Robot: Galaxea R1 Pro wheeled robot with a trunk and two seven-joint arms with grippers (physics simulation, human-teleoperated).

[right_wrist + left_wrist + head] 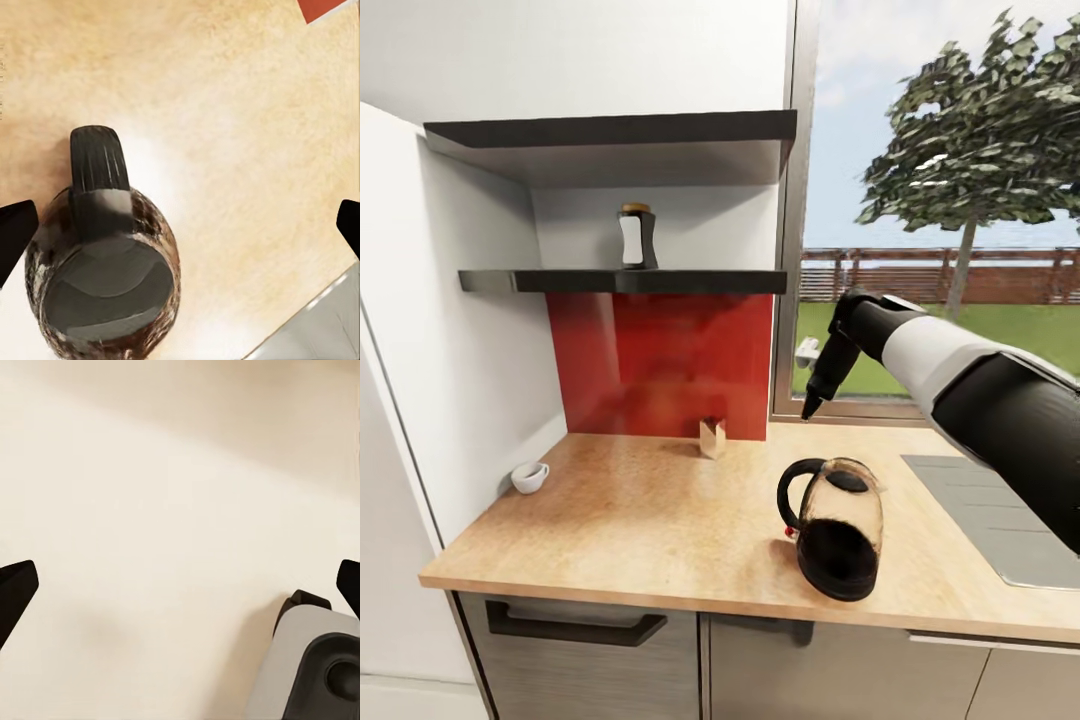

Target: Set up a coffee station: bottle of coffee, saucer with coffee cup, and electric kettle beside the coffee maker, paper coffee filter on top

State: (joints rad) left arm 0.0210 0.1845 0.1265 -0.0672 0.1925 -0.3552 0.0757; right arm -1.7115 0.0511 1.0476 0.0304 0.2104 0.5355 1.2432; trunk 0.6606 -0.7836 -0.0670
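Note:
The bottle of coffee (633, 238) stands on the lower kitchen shelf (660, 281), with a dark body, a white label and a yellow cap. On the wood-grain kitchen countertop (650, 520) the glass electric kettle (838, 530) stands upright near the front edge, its black handle to the left. A small white coffee cup (529, 477) sits at the far left by the wall. My right gripper (812, 405) hangs fingers-down above the counter, behind the kettle. The right wrist view looks down on the kettle (105, 285) with the right gripper (182, 229) open and empty. My left gripper (182, 585) is open over a pale surface.
A small tan box-like object (711, 437) stands against the red backsplash (670, 360). The grey steel sink (1000, 510) is set into the counter at the right. A white wall panel (450, 350) bounds the counter's left side. A window (960, 200) lies behind my right arm.

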